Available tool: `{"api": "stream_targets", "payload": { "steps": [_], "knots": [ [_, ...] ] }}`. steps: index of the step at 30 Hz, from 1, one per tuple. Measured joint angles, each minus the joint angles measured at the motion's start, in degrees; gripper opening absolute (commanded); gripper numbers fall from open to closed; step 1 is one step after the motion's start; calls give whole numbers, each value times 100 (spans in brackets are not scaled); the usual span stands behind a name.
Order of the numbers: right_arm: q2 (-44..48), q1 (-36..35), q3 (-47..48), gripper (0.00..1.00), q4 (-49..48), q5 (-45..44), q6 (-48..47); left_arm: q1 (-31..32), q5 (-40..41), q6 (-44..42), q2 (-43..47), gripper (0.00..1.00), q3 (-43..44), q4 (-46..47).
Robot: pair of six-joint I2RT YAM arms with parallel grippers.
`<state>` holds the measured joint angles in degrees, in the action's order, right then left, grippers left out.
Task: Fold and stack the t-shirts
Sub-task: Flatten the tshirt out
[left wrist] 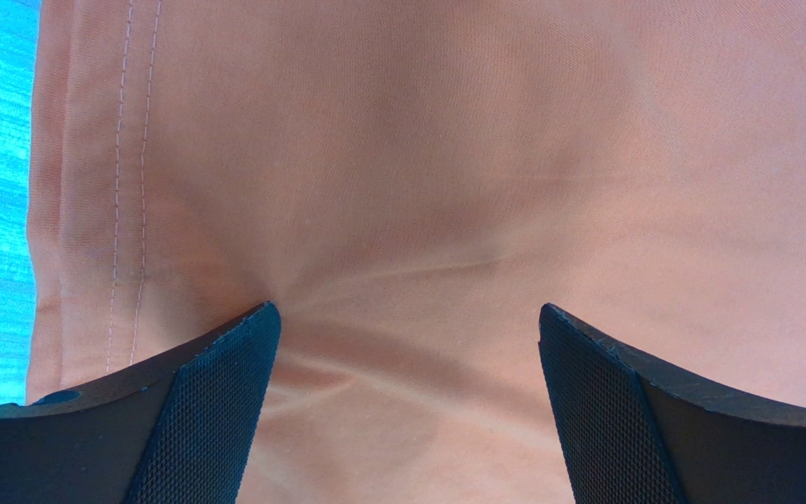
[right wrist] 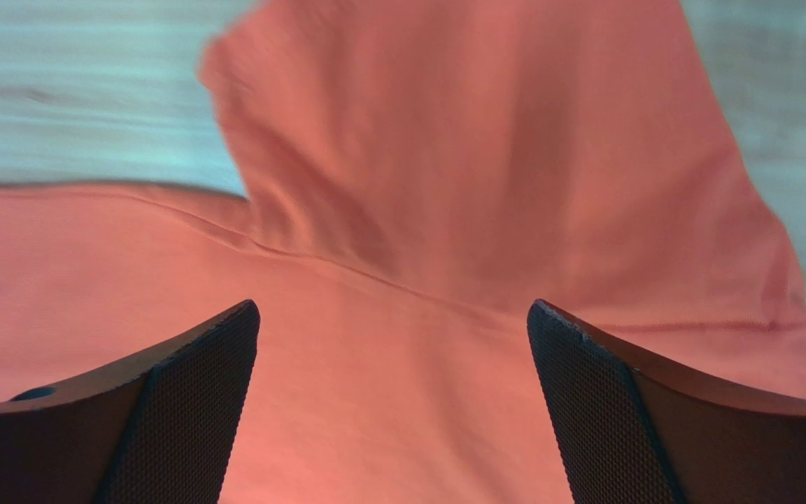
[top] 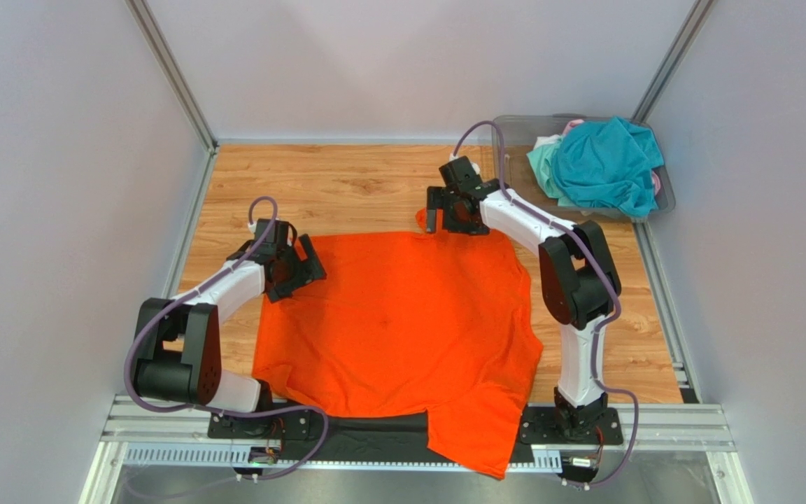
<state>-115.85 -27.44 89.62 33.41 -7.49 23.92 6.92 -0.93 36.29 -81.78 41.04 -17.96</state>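
**Two robot arms reaching over an orange t-shirt spread on a wooden table**

An orange t-shirt is lying mostly flat across the middle of the wooden table. Its near corner is hanging over the table's front edge, between the two arm bases.

The left gripper is hovering at the shirt's far left corner. Its jaws are standing wide apart and are pinching nothing. In the left wrist view, both dark textured fingers are pointing down at the fabric beside a double-stitched hem. Soft creases are fanning out from the tip of the left-hand finger, which is resting on or just above the cloth; which of the two cannot be told.

The right gripper is reaching to the shirt's far edge, also with its jaws spread wide and holding nothing. In the right wrist view, a rounded flap of orange cloth, probably a sleeve, is sticking out past a seam onto the bare wood, just beyond the fingertips.

At the far right corner, a clear grey bin is sitting close to the orange shirt. A crumpled teal t-shirt is filling it, with a pale mint one tucked beside it and a sliver of pink cloth peeking out behind.
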Motion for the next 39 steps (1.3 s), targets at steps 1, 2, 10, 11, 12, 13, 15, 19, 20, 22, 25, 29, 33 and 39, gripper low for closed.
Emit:
{"api": "stream_targets", "payload": {
  "steps": [1,2,10,11,12,13,15,19,20,22,25,29,33,39],
  "knots": [
    [2,0,-50,100,87,-33,28,0,-4,0,-2,100,2,0],
    [2,0,-94,100,192,-63,61,0,-7,0,-7,100,4,0],
    [-354,52,2,100,564,-131,177,-24,-72,-20,-507,100,503,-140],
    [-490,74,87,99,568,-118,179,-31,-76,-20,-619,100,619,-179],
    [-638,101,273,99,686,-140,177,-42,-85,-20,-761,100,767,-238],
    [-734,138,437,99,697,-111,173,-59,-105,-20,-885,100,916,-282],
    [-953,219,782,99,717,-74,173,-109,-146,-17,-1132,100,1172,-352],
    [-1427,389,1537,99,726,11,153,-210,-175,-13,-1692,100,1853,-584],
    [-1515,420,1685,99,715,20,149,-227,-205,-17,-1904,100,2111,-673],
    [-1751,498,2090,99,752,101,144,-258,-299,-20,-2225,100,2549,-839],
    [-2079,603,2634,99,765,227,103,-295,-330,-22,-2664,100,3163,-1067],
    [-2538,706,3392,99,741,363,-92,-374,-302,-39,-3182,100,3926,-1429],
    [-2837,754,3928,100,767,402,-313,-509,-304,-74,-3515,100,4503,-1766],
    [-2518,730,3606,100,811,544,-450,-608,-210,-184,-3165,100,4603,-2142]
  ]
}}
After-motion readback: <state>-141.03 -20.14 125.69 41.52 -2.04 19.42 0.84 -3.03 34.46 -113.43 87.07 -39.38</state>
